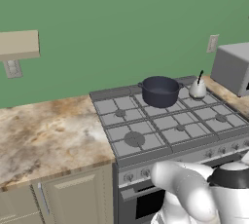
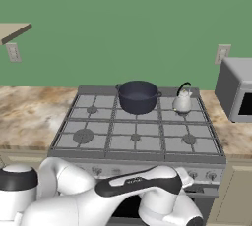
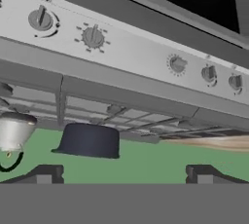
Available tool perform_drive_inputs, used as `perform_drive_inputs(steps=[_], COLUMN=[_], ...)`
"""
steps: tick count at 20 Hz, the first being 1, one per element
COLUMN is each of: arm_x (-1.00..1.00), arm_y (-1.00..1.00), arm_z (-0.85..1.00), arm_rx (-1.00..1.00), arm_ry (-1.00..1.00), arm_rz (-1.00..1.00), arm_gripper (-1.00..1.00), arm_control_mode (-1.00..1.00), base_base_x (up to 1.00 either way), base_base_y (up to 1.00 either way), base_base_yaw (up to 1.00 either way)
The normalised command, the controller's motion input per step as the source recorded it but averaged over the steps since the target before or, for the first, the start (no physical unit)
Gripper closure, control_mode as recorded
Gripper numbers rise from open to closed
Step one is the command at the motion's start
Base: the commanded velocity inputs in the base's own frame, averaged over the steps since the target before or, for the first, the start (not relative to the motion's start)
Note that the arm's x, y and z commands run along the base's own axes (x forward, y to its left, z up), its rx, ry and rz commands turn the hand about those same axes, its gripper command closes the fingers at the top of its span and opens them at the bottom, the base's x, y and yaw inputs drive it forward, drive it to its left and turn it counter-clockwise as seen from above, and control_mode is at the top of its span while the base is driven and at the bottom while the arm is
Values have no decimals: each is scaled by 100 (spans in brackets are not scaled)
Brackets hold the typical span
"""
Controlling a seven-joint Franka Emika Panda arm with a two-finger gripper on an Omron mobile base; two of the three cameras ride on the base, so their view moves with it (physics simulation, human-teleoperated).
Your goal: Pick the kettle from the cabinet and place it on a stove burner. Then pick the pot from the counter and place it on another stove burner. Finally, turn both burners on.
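Fingers [image 3: 124,174]: we record them spread wide, empty, facing the range knobs [image 3: 92,37] | Pot [image 2: 138,96]: on back-middle burner, placed | Kettle [image 2: 182,102]: on back-right burner beside it, placed | Remaining: we judge both burners unlit, knobs untouched.

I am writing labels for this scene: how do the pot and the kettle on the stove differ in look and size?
The pot is dark navy-grey, wide and open-topped with small side handles; the kettle is pale silver, dome-shaped and much smaller, with a thin black arched handle on top. The pot sits at the back middle of the range, the kettle at the back right. Both stand upright on rear burners.
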Motion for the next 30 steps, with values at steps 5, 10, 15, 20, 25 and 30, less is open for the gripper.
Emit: perform_drive_inputs(steps=[5,10,15,20,25,30], arm_x=[0,0,11,12,12,16], arm_y=[-2,-11,-2,-1,-10,-17], arm_z=[-21,-11,-16,-24,-29,-18], arm_rx=[10,7,4,4,5,4], arm_ry=[0,0,0,0,0,0], arm_rz=[-3,-4,0,-1,-4,-4], arm_gripper=[-100,-100,-100,-100,-100,-100], arm_control_mode=[-100,-100,-100,-100,-100,-100], base_base_x=[0,0,0,0,0,0], base_base_y=[0,0,0,0,0,0], base_base_yaw=[0,0,0,0,0,0])
